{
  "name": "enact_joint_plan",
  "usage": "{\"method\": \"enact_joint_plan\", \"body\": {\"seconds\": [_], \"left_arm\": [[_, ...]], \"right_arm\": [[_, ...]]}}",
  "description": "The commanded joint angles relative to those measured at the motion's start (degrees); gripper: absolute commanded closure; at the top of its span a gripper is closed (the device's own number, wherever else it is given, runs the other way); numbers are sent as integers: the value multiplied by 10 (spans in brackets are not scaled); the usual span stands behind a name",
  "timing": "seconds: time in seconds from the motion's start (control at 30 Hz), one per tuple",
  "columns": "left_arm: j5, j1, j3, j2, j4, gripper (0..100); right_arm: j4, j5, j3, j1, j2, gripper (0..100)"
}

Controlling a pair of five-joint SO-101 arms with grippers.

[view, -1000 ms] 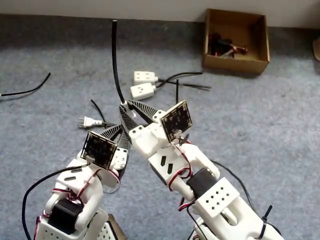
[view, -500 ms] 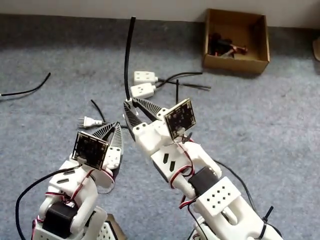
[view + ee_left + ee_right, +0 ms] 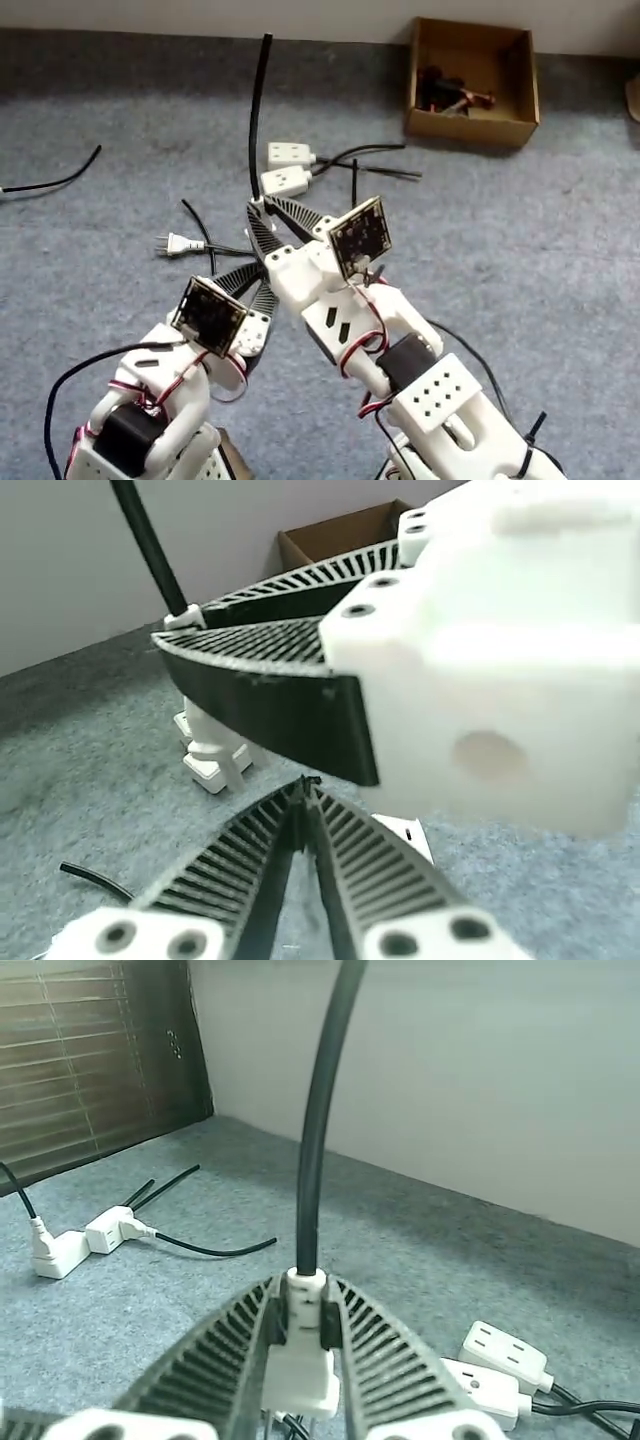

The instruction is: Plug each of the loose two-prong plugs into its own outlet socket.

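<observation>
My right gripper (image 3: 260,212) is shut on a white two-prong plug (image 3: 299,1358), held above the carpet with its black cord (image 3: 322,1110) rising straight up. Two white outlet sockets (image 3: 291,154) (image 3: 285,181) lie just beyond it; the right wrist view shows them as the far socket (image 3: 505,1351) and the near socket (image 3: 478,1384). A second loose plug (image 3: 178,243) lies on the carpet to the left. My left gripper (image 3: 254,283) is shut and holds nothing. It sits close under the right gripper's black fingers (image 3: 262,670), and its tips meet in the left wrist view (image 3: 305,786).
A cardboard box (image 3: 471,112) with small parts stands at the back right. Black cords (image 3: 365,160) trail from the sockets. Another black cable (image 3: 60,180) lies at the far left. A white plug and adapter (image 3: 75,1243) lie farther off on the carpet.
The right gripper shifted slightly right with the plug, its cord swinging right, then held still. The left gripper pulled back, then moved right, ending close under the right gripper.
</observation>
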Motion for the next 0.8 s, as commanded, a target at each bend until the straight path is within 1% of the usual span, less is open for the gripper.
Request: {"method": "enact_joint_plan", "body": {"seconds": [0.0, 0.1, 0.17, 0.3, 0.43, 0.53, 0.63, 0.77], "left_arm": [[-25, 9, 25, -4, -60, 993], [-57, 9, 34, -4, -71, 993], [-59, 5, 34, -4, -72, 993], [-57, -43, 36, -4, -91, 993], [-57, -52, 43, -4, -108, 993], [-59, -55, 74, -4, -144, 993], [-59, -77, 90, -4, -172, 993], [-57, -101, 91, -4, -178, 993]], "right_arm": [[-17, 4, -29, -19, -15, 993], [-17, 3, -27, -21, -15, 993], [-17, 3, -27, -21, -16, 993], [-16, 3, -26, -22, -16, 993], [-15, 3, -26, -22, -16, 993], [-15, 3, -26, -22, -16, 993], [-15, 3, -26, -22, -16, 993], [-15, 3, -26, -22, -16, 993]]}}
